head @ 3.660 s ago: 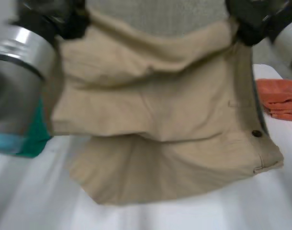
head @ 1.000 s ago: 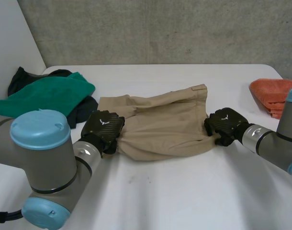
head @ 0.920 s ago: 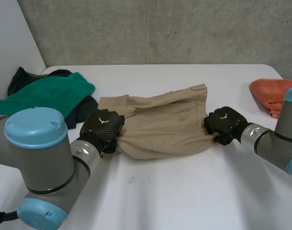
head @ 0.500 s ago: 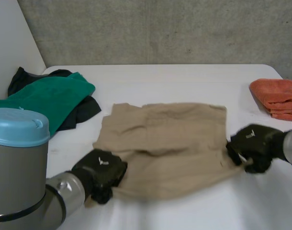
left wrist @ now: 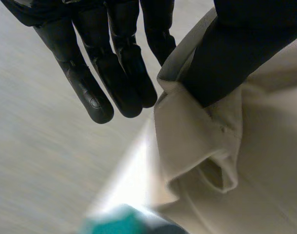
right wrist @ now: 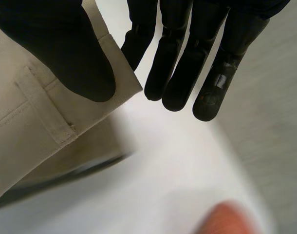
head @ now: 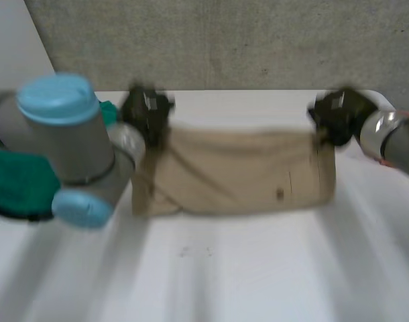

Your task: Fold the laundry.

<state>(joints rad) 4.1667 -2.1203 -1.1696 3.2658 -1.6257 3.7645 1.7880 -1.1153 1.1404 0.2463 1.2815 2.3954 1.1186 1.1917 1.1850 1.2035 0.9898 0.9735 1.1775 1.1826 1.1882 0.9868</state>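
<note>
Concrete wall [head: 258, 40] backs a white table [head: 258, 268] beneath a hanging beige garment [head: 238, 174].

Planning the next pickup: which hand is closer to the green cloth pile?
Left. The left hand pinches the beige trousers at the corner nearest the green cloth pile; the right hand pinches the opposite corner, across the trousers' width from it.

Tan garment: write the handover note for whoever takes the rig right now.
Left hand: pinches one upper corner of the tan garment between thumb and straight fingers.
Right hand: pinches the opposite upper corner, at the waistband.
The garment hangs stretched between them over the white table, lower edge near the surface. Green cloth lies heaped beside the left arm.
Done: garment lifted and spread.
Left: lay it flat, fold it, then the green cloth.
</note>
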